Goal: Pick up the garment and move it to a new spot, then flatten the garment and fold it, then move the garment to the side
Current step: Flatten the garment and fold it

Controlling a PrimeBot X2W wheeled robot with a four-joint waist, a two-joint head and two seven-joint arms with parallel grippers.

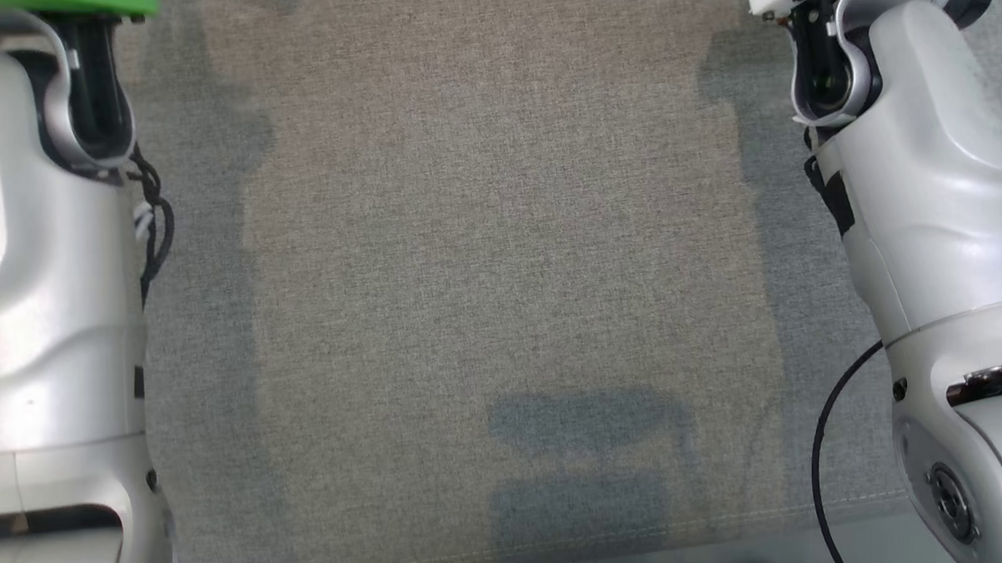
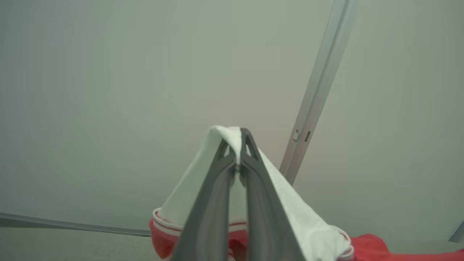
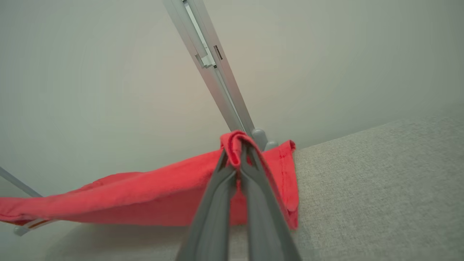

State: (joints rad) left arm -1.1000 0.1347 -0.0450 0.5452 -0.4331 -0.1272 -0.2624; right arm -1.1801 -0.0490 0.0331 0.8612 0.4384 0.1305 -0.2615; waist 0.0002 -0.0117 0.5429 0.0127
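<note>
The garment is red with white parts and striped trim. In the left wrist view my left gripper (image 2: 237,139) is shut on a white fold of the garment (image 2: 308,224), which drapes over both fingers, with red cloth below. In the right wrist view my right gripper (image 3: 237,145) is shut on a red hem of the garment (image 3: 145,199), which stretches away to the left, lifted above the grey cloth surface (image 3: 380,181). In the head view both pale forearms (image 1: 51,289) (image 1: 932,216) reach up past the top edge.
A grey woven cloth surface (image 1: 501,273) spreads between the arms, with arm shadows along both sides. A green strip (image 1: 66,5) sits at the top left. A pale wall with a metal rail (image 3: 214,72) stands behind. A black cable (image 1: 824,453) hangs by the right arm.
</note>
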